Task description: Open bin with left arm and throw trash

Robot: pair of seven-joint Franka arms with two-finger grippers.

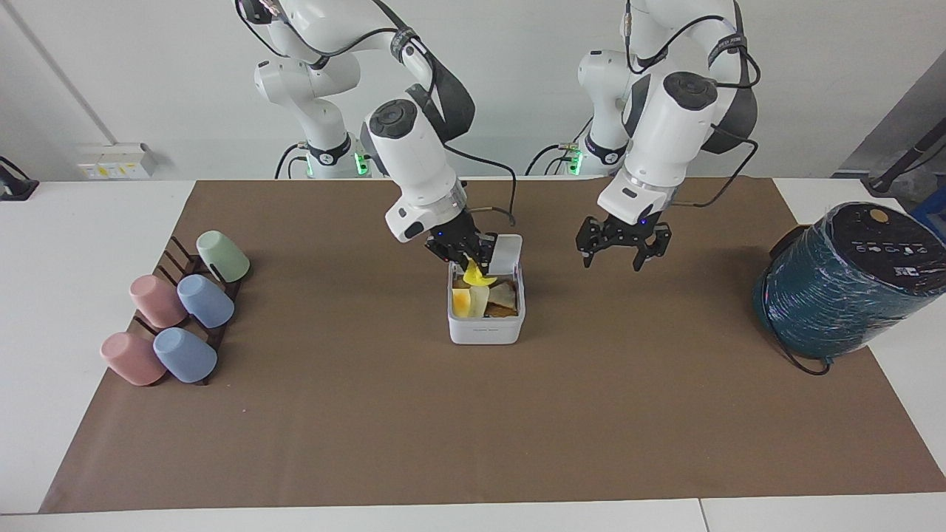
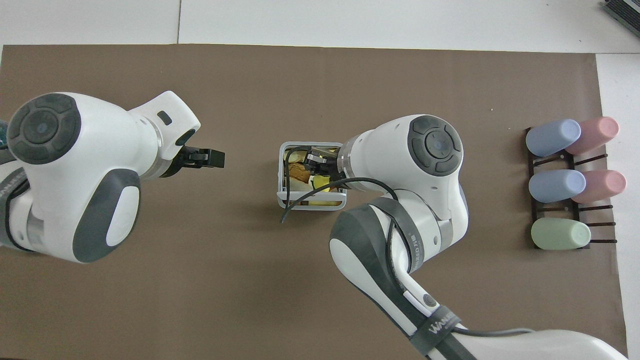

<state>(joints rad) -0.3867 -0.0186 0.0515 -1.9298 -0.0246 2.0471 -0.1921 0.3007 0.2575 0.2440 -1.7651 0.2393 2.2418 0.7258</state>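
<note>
Inside open bin [image 1: 485,331], yellow scrap [image 1: 480,279] atop cream and orange scraps

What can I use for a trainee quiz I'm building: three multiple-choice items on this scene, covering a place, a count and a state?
1. The right gripper is over: A the bin; B the teal cylinder; C the wall socket.
2. Cups on the rack: A three; B five; C seven.
3. The bin's lid is: A shut; B raised open; C off the bin.

A: it hangs above the bin's opening.
B: two pink, two blue, one green.
B: it stands up at the bin's edge nearer the robots.
</note>
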